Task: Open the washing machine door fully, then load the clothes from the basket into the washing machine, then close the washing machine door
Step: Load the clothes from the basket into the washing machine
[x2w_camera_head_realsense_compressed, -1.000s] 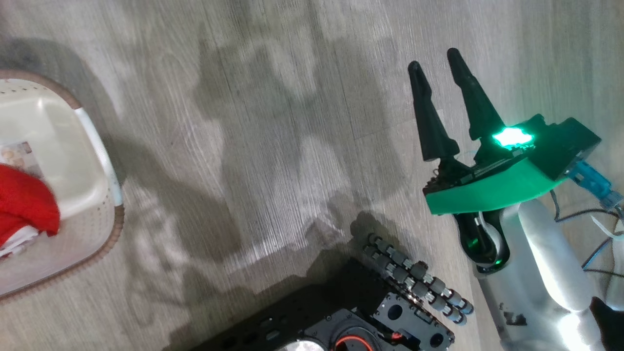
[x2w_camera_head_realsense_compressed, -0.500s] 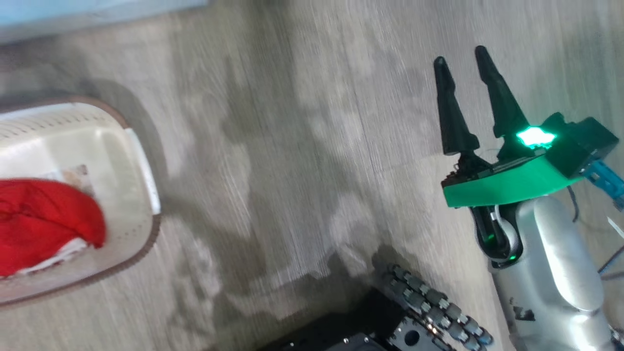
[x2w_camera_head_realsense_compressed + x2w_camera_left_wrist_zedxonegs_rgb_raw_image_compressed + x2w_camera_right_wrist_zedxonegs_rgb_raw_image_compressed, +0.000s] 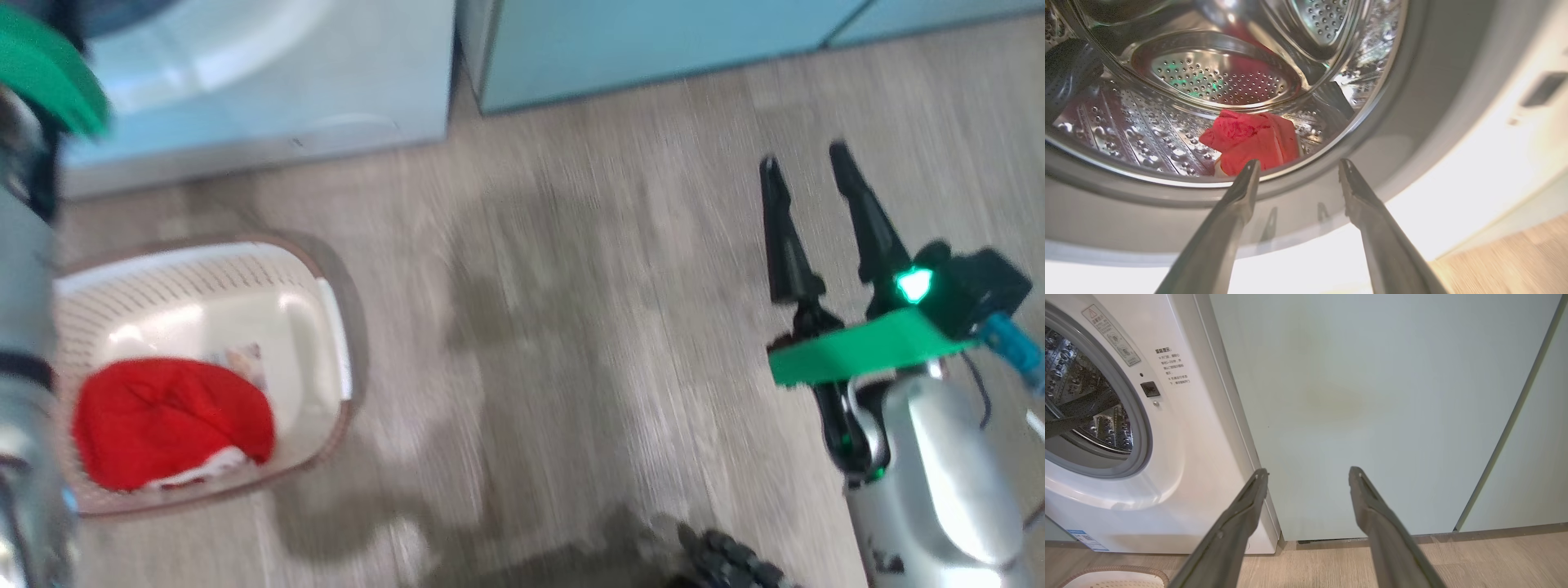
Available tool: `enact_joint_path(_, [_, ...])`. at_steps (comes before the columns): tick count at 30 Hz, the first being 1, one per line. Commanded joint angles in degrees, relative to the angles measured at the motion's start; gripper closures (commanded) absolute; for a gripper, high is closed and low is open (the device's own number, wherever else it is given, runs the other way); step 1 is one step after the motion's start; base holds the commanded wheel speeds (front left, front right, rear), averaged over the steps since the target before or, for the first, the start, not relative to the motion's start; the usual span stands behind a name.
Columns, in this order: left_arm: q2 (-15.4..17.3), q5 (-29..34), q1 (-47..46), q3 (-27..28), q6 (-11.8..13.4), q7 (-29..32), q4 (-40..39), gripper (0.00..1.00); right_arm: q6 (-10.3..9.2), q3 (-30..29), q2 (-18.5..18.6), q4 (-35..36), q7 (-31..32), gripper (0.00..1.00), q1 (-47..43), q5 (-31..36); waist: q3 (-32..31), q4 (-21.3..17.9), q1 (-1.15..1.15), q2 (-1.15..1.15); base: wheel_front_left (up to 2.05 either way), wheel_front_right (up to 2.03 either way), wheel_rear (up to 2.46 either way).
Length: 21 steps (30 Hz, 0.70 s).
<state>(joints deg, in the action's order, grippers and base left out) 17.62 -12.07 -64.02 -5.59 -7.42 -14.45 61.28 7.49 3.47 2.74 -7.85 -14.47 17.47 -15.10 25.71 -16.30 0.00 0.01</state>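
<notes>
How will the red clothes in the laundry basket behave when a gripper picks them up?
Probably floppy: the red clothes lie in a creased, slumped heap in the basket, so they would likely drape from a pinch. Likely light, being thin-looking fabric. The white fabric at their edge might slip free and stay behind.

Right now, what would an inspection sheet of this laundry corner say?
Surface: wood-grain floor.
Job's things: washing machine drum open, one red garment inside; more red clothes in the basket.
Clutter: nothing seen.
Pincers: left pincer open at the drum mouth; right pincer open, holding nothing.
Cables: blue-plugged cable at the right wrist.
Surroundings: pale teal cabinets beside the washer.
</notes>
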Motion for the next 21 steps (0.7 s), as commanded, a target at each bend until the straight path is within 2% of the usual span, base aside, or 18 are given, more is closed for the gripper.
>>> enact_joint_path(1, [1.85,-0.32,0.96,0.80,-0.04,-0.53,-3.21,0.00,0.00,0.67,0.14,1.33,-0.53,0.00,-1.73,0.67,-4.87,2.81,0.00,-0.01,0.00,0.00,0.00])
enact_joint_path(9, [-2.86,-1.93,19.66,1.66,0.10,-0.54,-16.82,0.00,0.00,-0.90,0.14,0.53,-0.53,0.00,-6.02,3.21,-13.33,6.30,0.00,-0.01,0.00,0.00,0.00])
enact_joint_path(21, [-10.00,0.57,42.82,4.05,3.02,-0.54,-35.25,0.00,0.00,-0.55,0.14,1.26,-0.53,0.00,-10.46,3.17,-20.29,9.72,0.00,-0.01,0.00,0.00,0.00])
